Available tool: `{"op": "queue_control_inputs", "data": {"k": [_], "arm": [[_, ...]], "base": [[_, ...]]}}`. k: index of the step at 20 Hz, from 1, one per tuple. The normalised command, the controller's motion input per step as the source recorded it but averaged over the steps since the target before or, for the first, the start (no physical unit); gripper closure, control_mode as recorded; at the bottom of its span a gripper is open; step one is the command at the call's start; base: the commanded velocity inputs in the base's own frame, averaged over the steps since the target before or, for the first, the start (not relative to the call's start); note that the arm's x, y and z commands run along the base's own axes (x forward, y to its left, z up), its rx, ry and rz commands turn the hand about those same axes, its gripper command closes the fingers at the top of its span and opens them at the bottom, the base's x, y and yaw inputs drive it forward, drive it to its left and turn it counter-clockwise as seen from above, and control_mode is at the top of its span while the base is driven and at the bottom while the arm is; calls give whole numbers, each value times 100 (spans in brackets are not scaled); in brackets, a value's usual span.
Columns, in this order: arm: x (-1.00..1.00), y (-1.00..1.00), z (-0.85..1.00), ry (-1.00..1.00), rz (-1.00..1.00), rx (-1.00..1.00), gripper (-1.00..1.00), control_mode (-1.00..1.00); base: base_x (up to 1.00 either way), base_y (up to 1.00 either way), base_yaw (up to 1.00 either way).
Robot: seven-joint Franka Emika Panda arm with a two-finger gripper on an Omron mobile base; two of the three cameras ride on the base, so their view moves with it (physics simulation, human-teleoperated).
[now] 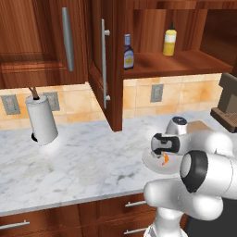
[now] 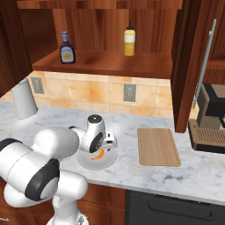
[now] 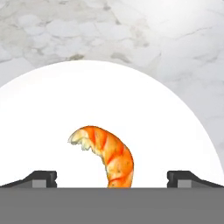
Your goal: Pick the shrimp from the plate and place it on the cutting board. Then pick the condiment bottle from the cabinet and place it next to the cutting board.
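Hovering low over the plate (image 2: 107, 161), the gripper (image 3: 112, 177) keeps its fingers (image 3: 41, 178) wide apart, and the shrimp (image 3: 107, 155) lies between them on the white plate, not held. The plate rests on the desk (image 1: 69, 162), a white marble surface with grey veins, and I take this plate as the landmark. Just beside the plate, on the side of the coffee machine (image 2: 210, 118), the cutting board (image 2: 158, 146) lies flat on the desk with nothing on it. Behind the plate the wall is covered with orange-beige tiles and carries a grey outlet (image 2: 129, 92). Above the plate the cabinet (image 2: 105, 61) stands open, with its door (image 1: 104, 65) swung out and a long silver bar handle (image 1: 104, 62) on it. On the inner shelf the condiment bottle (image 2: 67, 48) stands upright near the front edge, and a yellow squeeze bottle (image 2: 128, 40) stands upright well apart from it, deeper in. Far from the plate, on the side away from the cutting board, a white paper towel roll (image 1: 41, 120) stands on the desk near the wall. Below the desk there are reddish-brown drawers (image 1: 111, 208) with silver handles.
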Motion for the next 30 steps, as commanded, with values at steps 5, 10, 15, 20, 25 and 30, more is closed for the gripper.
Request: {"op": "queue_control_inputs", "data": {"k": [5,10,15,20,25,30], "arm": [[7,0,-18,0,0,0,-100,-100],[11,0,-17,0,0,0,-100,-100],[14,0,-15,0,0,0,-100,-100],[8,0,-15,0,0,0,100,-100],[0,0,-16,0,0,0,100,-100],[0,0,-11,0,0,0,100,-100]], "base": [[0,0,0],[0,0,0],[0,0,0],[0,0,0],[0,0,0],[0,0,0]]}}
